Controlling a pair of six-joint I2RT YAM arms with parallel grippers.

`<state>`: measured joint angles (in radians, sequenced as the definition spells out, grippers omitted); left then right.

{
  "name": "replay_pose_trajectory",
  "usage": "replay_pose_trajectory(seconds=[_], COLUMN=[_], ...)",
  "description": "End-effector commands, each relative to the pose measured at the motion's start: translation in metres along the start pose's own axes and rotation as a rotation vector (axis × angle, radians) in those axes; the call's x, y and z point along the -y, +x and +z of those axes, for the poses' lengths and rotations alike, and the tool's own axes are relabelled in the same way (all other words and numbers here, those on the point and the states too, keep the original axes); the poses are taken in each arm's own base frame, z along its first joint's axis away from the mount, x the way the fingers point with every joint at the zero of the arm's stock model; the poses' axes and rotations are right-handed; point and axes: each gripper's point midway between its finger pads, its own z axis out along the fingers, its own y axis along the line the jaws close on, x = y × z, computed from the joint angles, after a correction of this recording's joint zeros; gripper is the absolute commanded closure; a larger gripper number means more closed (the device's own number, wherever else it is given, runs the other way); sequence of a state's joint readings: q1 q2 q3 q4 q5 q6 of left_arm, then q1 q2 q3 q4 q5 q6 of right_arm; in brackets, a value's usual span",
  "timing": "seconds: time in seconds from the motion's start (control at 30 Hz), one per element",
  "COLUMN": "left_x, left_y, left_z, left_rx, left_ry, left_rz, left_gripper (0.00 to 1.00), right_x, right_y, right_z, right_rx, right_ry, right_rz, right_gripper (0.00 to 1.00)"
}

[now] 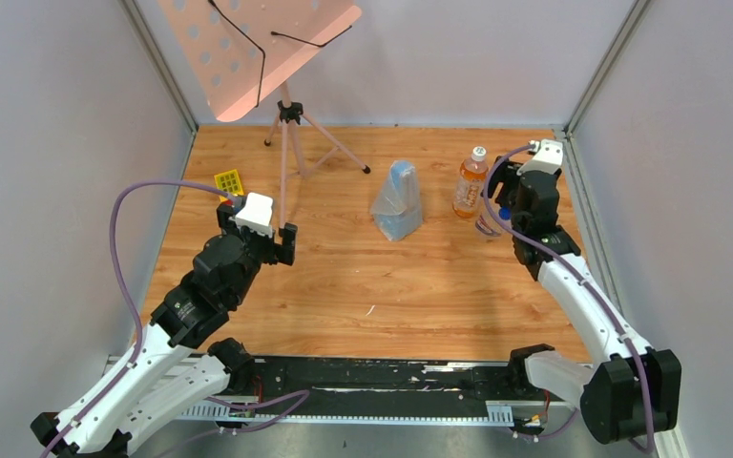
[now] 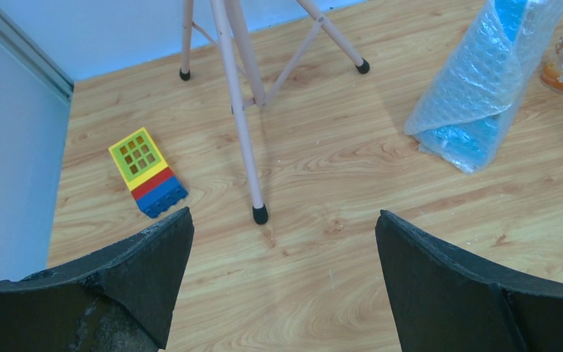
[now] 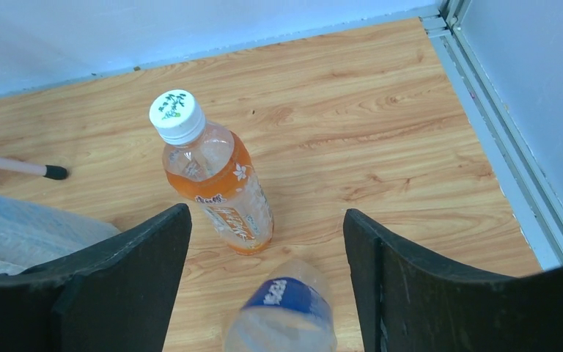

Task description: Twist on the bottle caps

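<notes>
A clear orange-drink bottle (image 3: 220, 192) with a leaf-marked white cap (image 3: 177, 115) stands by a blue-labelled bottle (image 3: 284, 317) between the wide-open fingers of the right gripper (image 3: 265, 213); the left gripper (image 2: 284, 215) gapes empty.

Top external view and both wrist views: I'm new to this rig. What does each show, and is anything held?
The top view looks down on two arms bolted at the near edge of the table. Each wrist view looks out between its arm's black fingers. The left end effector is open, near a toy block, a stand and a plastic bag. The right end effector is open too, before the orange bottle, white cap on, and the Pepsi bottle. Nothing is held.
</notes>
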<state>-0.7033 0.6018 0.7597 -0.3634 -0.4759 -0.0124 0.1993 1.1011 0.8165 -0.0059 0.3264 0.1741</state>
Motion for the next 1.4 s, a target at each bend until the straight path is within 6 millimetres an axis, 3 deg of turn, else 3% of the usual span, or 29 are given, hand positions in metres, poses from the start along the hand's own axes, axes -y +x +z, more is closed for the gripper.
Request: replay_pose_trajectory(seconds=[0.0,0.23,0.3,0.4,0.53,0.93,1.13,1.37], left_x=[0.0,0.001,0.0,0.002,0.006,0.036,0.054,0.062], left_y=[-0.006,-0.006,-0.007,-0.008,-0.006,-0.018,-0.017,-0.009], left_z=[-0.001,-0.002,-0.002,-0.002,-0.002,-0.004,-0.006,-0.002], left_rx=[0.022,0.024,0.027,0.03,0.02,0.084,0.074,0.036], left_ry=[0.004,0.013,0.012,0.021,0.045,0.21,0.307,0.343], left_rz=[-0.013,-0.018,-0.02,-0.021,-0.013,-0.04,-0.037,-0.013], left_gripper=[0.0,0.0,0.0,0.0,0.0,0.0,0.0,0.0], right_x=[-0.007,-0.009,-0.007,-0.005,0.003,-0.009,0.02,0.029], right_y=[-0.034,-0.052,-0.056,-0.049,-0.018,0.096,0.162,0.208], right_z=[-0.011,-0.03,-0.037,-0.044,-0.052,-0.091,-0.094,-0.092], right_rx=[0.063,0.075,0.09,0.053,-0.122,-0.57,-0.754,-0.874], right_ry=[-0.035,-0.059,-0.064,-0.053,0.027,0.058,0.327,0.422], right_rz=[0.036,0.053,0.061,0.106,0.199,0.406,0.426,0.389], right_gripper=[0.23,0.19,0.14,0.11,0.1,0.01,0.01,0.03])
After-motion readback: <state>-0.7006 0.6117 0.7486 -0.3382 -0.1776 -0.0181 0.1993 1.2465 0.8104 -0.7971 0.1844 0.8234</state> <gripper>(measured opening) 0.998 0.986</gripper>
